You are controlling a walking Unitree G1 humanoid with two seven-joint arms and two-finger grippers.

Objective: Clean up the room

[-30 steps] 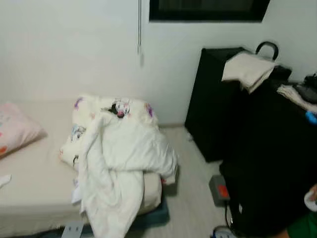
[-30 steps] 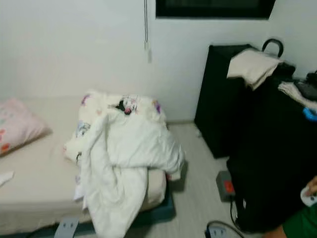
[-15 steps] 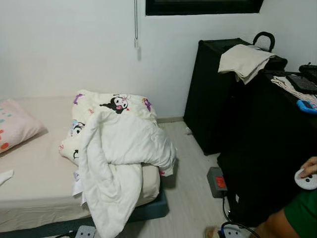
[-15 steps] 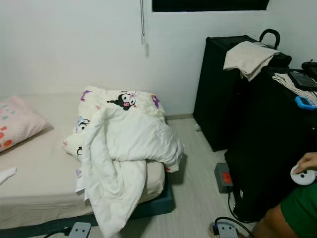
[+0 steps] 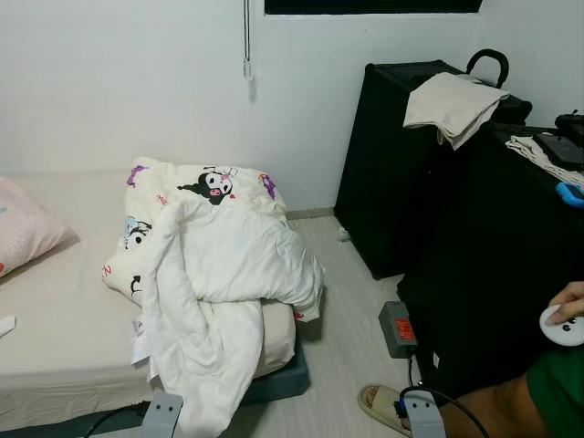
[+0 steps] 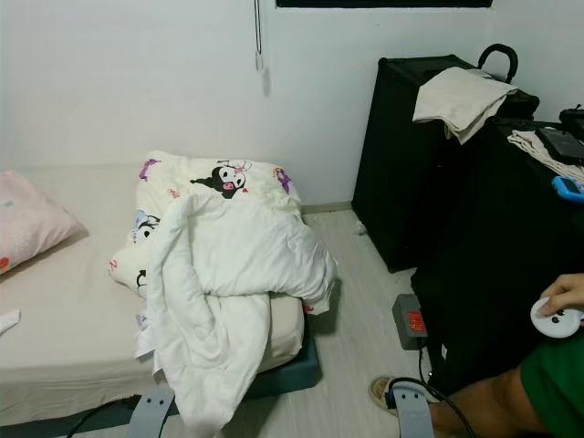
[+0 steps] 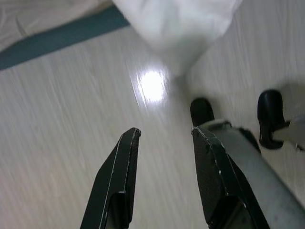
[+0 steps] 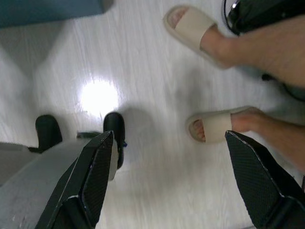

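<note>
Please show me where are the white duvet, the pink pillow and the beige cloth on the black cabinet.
white duvet (image 5: 239,265), left eye view, on its bunched middle fold.
pink pillow (image 5: 26,233), left eye view, on its visible corner part.
beige cloth (image 5: 449,100), left eye view, on its flat top part.
</note>
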